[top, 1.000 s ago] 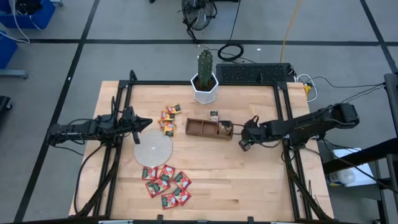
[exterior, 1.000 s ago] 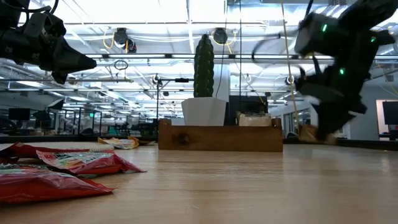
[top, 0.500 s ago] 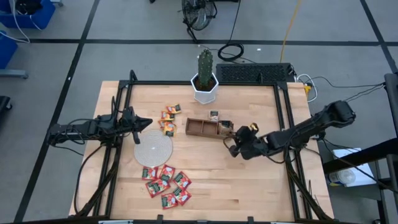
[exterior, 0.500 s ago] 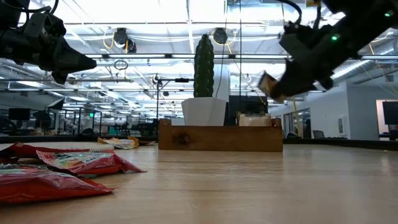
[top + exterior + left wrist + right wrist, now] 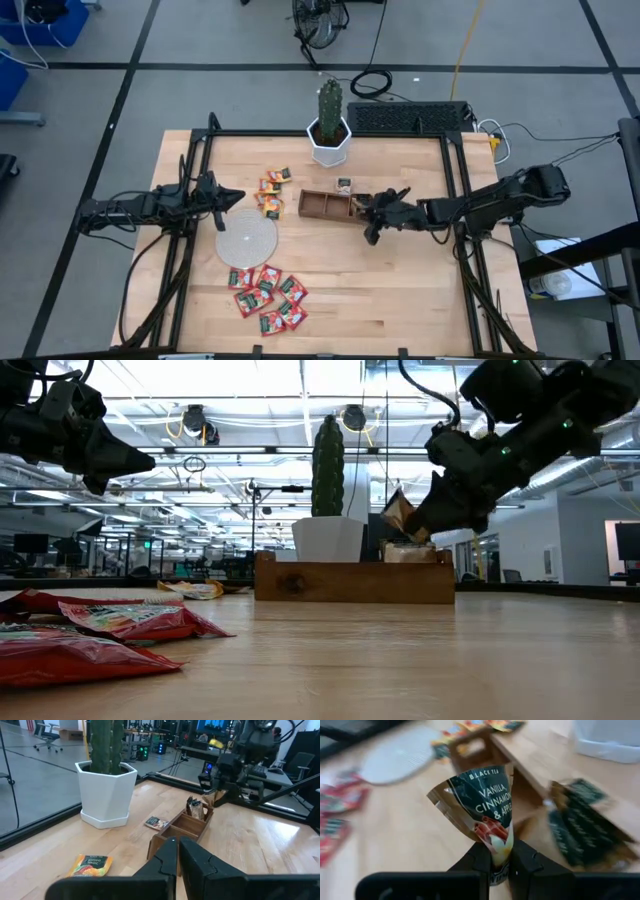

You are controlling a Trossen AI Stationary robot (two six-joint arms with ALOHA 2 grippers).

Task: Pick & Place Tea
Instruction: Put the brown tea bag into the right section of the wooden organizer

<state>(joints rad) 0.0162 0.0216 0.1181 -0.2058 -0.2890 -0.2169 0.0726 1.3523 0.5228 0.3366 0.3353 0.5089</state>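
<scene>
A long brown tray point(image 5: 325, 205) lies mid-table with dark green and brown tea sachets point(image 5: 196, 809) standing in its right compartment. My right gripper point(image 5: 368, 212) hovers at the tray's right end, shut on one dark green and brown "Black Tea" sachet point(image 5: 482, 800). Orange sachets point(image 5: 272, 190) lie left of the tray, red ones point(image 5: 268, 295) near the front, and one dark-print sachet point(image 5: 344, 184) lies flat behind the tray. My left gripper point(image 5: 235, 197) waits shut above the far-left rim of the round grey disc point(image 5: 247, 240). My right gripper pinches the sachet's narrow lower end point(image 5: 496, 851) between its two fingers. The fingers come slanting down from the table's right side. The sachet point(image 5: 400, 515) sticks out beyond the fingertips, curled and tilted, lifted clear above the tray's right end.
A cactus in a white pot point(image 5: 329, 130) stands at the far edge behind the tray. A black frame point(image 5: 452, 180) borders the table. Bare wood lies in front of the tray and toward the near right.
My right gripper has risen from the table just right of the tray, carrying the sachet clear of the wood. It has swung toward the table's left to the tray's right end and tipped from pointing steeply down to a shallow slant.
</scene>
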